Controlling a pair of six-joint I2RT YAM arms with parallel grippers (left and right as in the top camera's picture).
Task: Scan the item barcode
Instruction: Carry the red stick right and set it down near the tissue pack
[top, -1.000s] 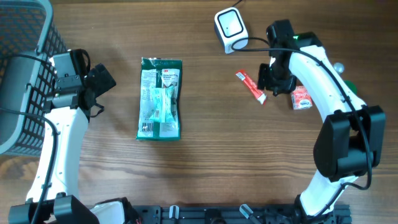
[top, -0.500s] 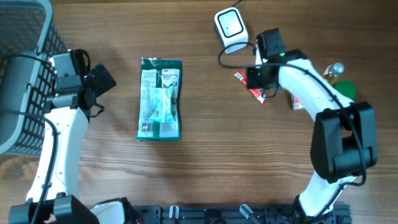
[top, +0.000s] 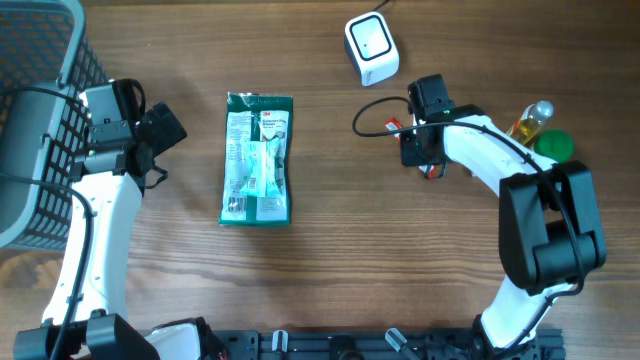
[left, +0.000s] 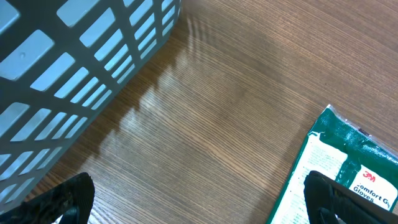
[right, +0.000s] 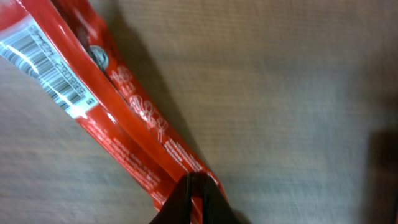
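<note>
While bent low, right hand (right: 194, 190) pinches red packet (right: 134, 134).

on the table (top: 330, 260) there were one basket (top: 30, 120), one glove pack (top: 257, 160), one scanner (top: 371, 48), one red packet (right: 118, 118), one bottle (top: 528, 120) and one green disc (top: 553, 146).

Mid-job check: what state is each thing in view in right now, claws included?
Right claw: shut on the slim red foil packet's end.
Slim red foil packet: pinched at one end, barcode label facing the wrist camera.
Left claw: open, empty, above bare wood.
Flat green glove pack: lying flat, untouched.
White cube-shaped barcode scanner: standing on the table, apart from the packet.
Grey plastic mesh basket: upright, contents not visible.
</note>
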